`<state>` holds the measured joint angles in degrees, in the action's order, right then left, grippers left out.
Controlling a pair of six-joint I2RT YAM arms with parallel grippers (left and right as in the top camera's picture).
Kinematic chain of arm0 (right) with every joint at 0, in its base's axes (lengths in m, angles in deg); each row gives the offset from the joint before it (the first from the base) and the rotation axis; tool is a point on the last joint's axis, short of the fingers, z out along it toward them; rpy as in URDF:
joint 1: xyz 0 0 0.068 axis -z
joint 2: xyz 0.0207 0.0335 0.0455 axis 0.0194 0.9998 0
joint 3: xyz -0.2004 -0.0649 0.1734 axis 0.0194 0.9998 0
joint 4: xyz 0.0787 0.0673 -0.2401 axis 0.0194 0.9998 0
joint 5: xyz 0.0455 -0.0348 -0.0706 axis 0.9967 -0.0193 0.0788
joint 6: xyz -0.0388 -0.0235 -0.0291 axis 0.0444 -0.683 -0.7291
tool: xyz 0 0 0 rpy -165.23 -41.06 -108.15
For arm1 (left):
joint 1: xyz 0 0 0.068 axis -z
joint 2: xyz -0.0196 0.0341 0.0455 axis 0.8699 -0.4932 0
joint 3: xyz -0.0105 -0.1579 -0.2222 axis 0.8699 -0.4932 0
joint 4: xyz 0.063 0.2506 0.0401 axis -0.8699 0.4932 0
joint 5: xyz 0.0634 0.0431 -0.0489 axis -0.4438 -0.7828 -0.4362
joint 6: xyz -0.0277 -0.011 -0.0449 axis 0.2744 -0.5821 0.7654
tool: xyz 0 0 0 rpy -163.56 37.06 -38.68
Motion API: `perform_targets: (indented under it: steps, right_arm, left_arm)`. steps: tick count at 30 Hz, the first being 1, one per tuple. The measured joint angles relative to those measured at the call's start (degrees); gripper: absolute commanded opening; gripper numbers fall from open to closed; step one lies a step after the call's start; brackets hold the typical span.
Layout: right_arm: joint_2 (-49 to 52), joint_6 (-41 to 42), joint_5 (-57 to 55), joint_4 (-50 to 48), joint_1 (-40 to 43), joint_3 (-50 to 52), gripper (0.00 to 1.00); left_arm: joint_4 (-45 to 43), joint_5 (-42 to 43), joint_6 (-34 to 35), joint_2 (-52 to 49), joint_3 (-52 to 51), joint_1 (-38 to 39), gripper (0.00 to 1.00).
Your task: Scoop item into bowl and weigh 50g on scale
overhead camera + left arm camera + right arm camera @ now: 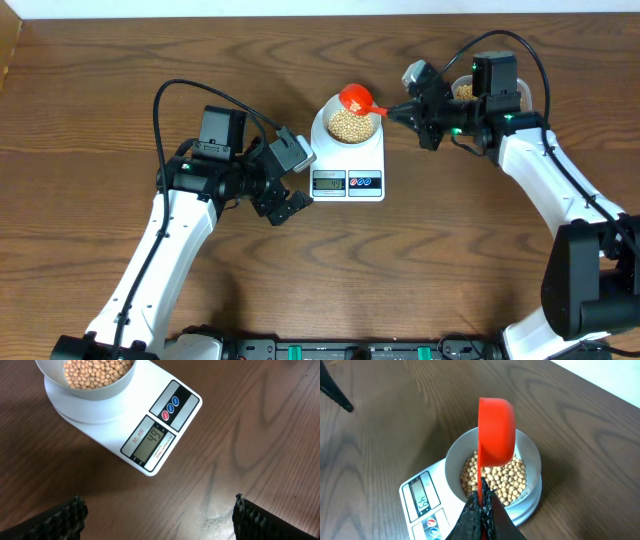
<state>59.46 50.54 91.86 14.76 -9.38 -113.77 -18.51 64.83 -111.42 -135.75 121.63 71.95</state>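
Left of the scale (347, 160), the left gripper (283, 205) hangs wide and empty. On the scale sits the bowl (324, 126) of beans (352, 124): light, hard and likely to roll, so best scooped. Right of the scale, the right gripper (398, 110) pinches the handle of the red scoop (356, 98), which is tipped over the bowl. Open bench (100, 100) surrounds the scale.

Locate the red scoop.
In the overhead view the red scoop sits mid-frame over the upper edge of the bowl on the scale, its handle pinched in the right fingers.
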Motion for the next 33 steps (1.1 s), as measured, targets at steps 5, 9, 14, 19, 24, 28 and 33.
perform_targets:
  steps: [5,9,14,19,24,28,33]
  right_arm:
    - [-0.02,0.0,-1.27,0.15,0.0,0.0,0.01]
    - [-0.04,0.0,-1.4,0.2,0.0,0.0,0.01]
    - [-0.04,0.0,-1.4,0.2,0.0,0.0,0.01]
    - [-0.04,0.0,-1.6,0.2,0.0,0.0,0.01]
    - [-0.04,0.0,-1.84,0.2,0.0,0.0,0.01]
    - [-0.04,0.0,-1.84,0.2,0.0,0.0,0.01]
    - [-0.04,0.0,-1.97,0.2,0.0,0.0,0.01]
  left_arm:
    - [0.0,0.0,0.02,0.0,0.0,0.0,0.95]
    - [0.0,0.0,0.02,0.0,0.0,0.0,0.95]
    - [0.0,0.0,0.02,0.0,0.0,0.0,0.95]
    - [0.0,0.0,0.02,0.0,0.0,0.0,0.95]
    - [0.0,0.0,0.0,0.0,0.0,0.0,0.95]
    - [0.0,0.0,0.02,0.0,0.0,0.0,0.95]
    - [0.0,0.0,0.02,0.0,0.0,0.0,0.95]
